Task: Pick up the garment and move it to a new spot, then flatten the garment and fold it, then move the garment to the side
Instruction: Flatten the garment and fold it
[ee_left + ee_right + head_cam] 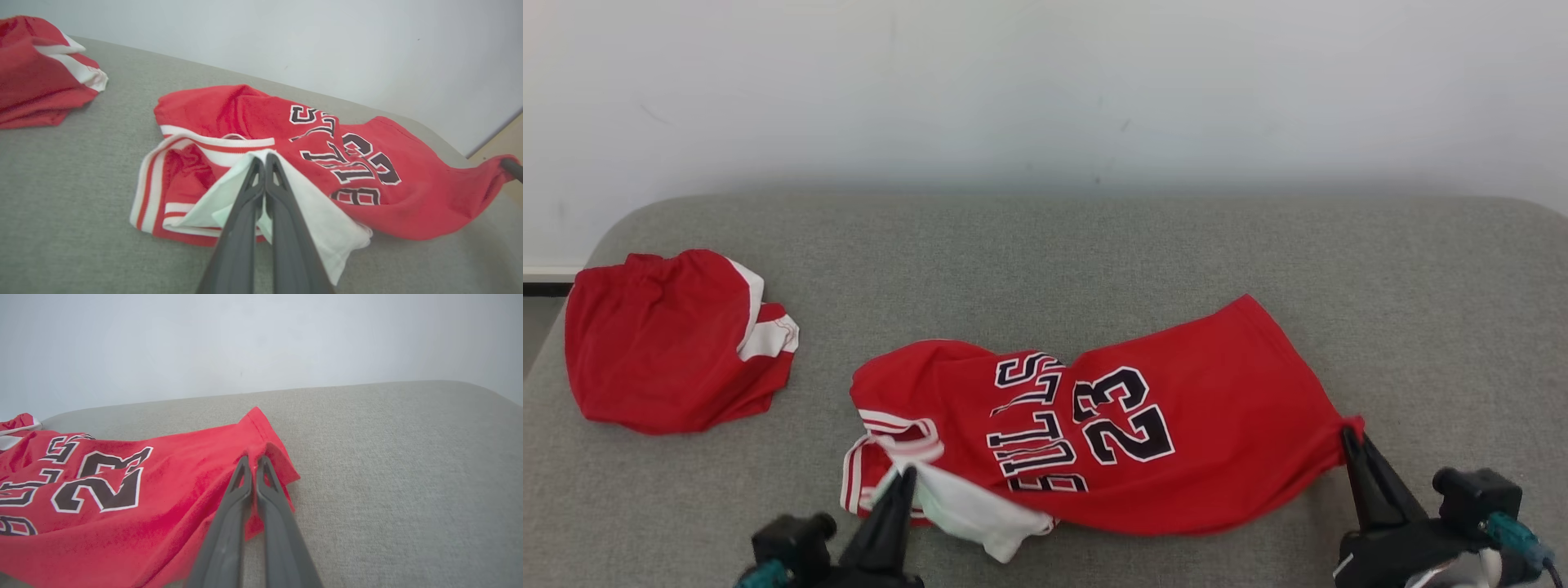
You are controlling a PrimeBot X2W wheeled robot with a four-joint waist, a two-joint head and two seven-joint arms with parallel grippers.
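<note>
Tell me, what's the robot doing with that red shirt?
The robot holds a red basketball jersey at both ends. Its left end effector is shut on the white fabric by the striped trim, its right end effector on the hem corner. The jersey lies crumpled on a grey cushion. Another red garment sits further left.

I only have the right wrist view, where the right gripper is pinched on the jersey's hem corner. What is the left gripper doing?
Observer: The left gripper is shut on the jersey at its collar end, pinching a white fold of fabric there.
Operator: Is anything else lying on the surface?
Observer: Yes, a second red garment with white trim lies bunched at the far left of the grey cushion, apart from the jersey.
</note>
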